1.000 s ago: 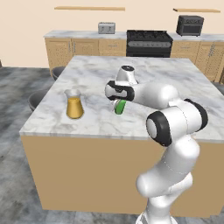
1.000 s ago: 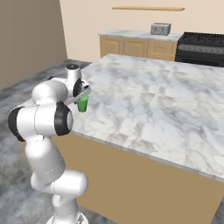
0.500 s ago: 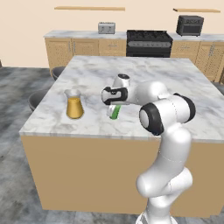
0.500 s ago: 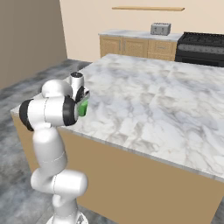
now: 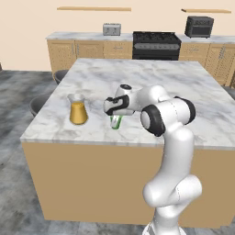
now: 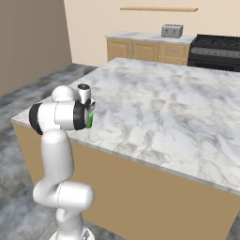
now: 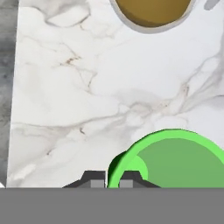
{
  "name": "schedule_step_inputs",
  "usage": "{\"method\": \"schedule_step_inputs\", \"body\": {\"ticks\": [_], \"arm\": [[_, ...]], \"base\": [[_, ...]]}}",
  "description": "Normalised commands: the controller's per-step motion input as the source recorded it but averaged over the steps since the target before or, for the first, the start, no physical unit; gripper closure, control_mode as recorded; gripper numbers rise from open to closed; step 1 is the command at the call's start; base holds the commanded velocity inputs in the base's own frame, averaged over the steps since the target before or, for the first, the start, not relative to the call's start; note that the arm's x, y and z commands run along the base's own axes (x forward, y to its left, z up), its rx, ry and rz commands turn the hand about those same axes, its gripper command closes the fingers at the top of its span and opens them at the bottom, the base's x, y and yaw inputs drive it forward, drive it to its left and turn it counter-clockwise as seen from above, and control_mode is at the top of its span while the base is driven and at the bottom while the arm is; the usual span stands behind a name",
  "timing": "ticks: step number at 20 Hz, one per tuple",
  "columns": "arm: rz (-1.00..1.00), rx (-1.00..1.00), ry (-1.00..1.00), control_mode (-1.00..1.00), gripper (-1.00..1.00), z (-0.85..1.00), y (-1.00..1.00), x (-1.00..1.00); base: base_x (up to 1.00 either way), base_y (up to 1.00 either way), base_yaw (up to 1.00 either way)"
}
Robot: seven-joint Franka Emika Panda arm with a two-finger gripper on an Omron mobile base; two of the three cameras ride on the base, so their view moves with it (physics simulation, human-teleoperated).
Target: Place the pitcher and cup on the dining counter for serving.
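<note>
Green rim right at my fingertips: the cup (image 7: pixel 175 159) sits in the bottom of the hand view, and my gripper (image 7: pixel 113 180) is clenched on its wall, one dark tip on each side of the rim. From the left base view I see the cup (image 5: pixel 116 121) tilted under the gripper (image 5: pixel 113 114), low over the marble table (image 5: pixel 183 92), near the front edge; whether its base touches the top I cannot tell. Over to the left of it, the pitcher (image 5: pixel 78 109) stands upright on the same table, apart from the cup, with its orange liquid showing through the glass. In the hand view the pitcher (image 7: pixel 151 13) is at the top edge, a round amber disc with bare marble between it and the cup. From the right base view the cup (image 6: pixel 89 119) is just a sliver of green behind my arm, at the near corner of the table (image 6: pixel 154 103). Against the back wall I can see a toaster (image 5: pixel 111 29) on the wall counter beside the black stove (image 5: pixel 156 45).
</note>
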Motion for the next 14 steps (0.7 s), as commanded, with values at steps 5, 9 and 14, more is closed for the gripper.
{"method": "schedule_step_inputs", "body": {"ticks": [5, 9, 14], "arm": [[0.03, -0.05, 0.0, -1.0, 1.0, -0.14, 0.1, 0.27], [-0.04, 0.0, 0.0, -1.0, 1.0, -0.05, 0.03, 0.31], [-0.01, 0.0, 0.0, -1.0, 1.0, -0.01, 0.0, 0.3]], "base": [[0.0, 0.0, 0.0], [0.0, 0.0, 0.0], [0.0, 0.0, 0.0]]}}
